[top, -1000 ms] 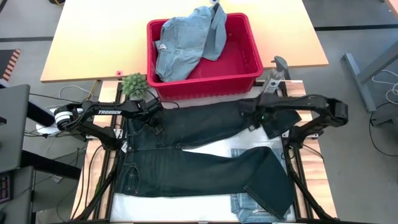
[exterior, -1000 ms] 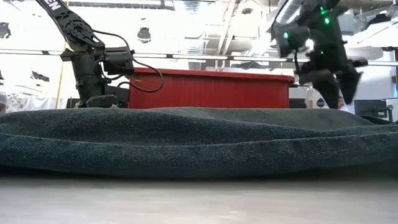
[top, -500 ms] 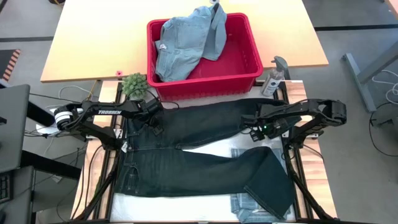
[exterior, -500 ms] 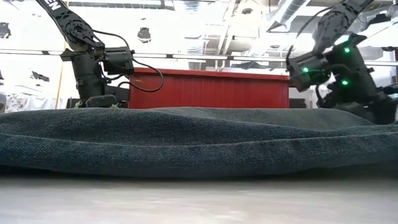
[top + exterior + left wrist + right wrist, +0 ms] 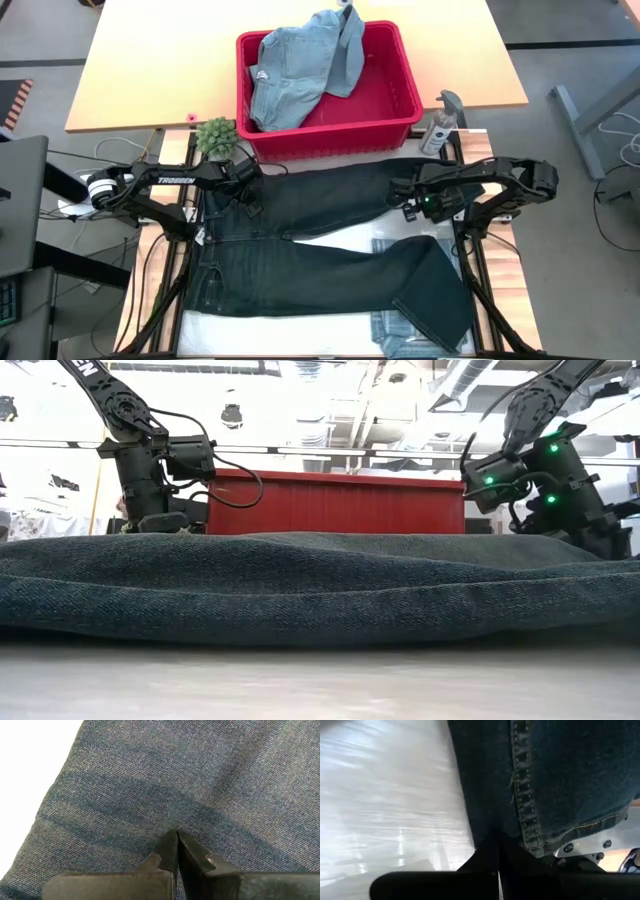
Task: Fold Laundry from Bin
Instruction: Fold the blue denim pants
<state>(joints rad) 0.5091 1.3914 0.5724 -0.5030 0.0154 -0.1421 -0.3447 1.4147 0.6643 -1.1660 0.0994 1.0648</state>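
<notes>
Right fingers (image 5: 496, 851) pinch the trousers' (image 5: 330, 240) hem edge.

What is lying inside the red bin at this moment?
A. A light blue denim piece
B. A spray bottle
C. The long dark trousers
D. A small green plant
A: in the high view a light blue denim piece fills the left part of the red bin, while the dark trousers lie spread on the table in front of it.

Overhead camera looking straight down, table-level camera facing across, wrist cameras close, all sharing the dark trousers (image 5: 320, 240)
</notes>
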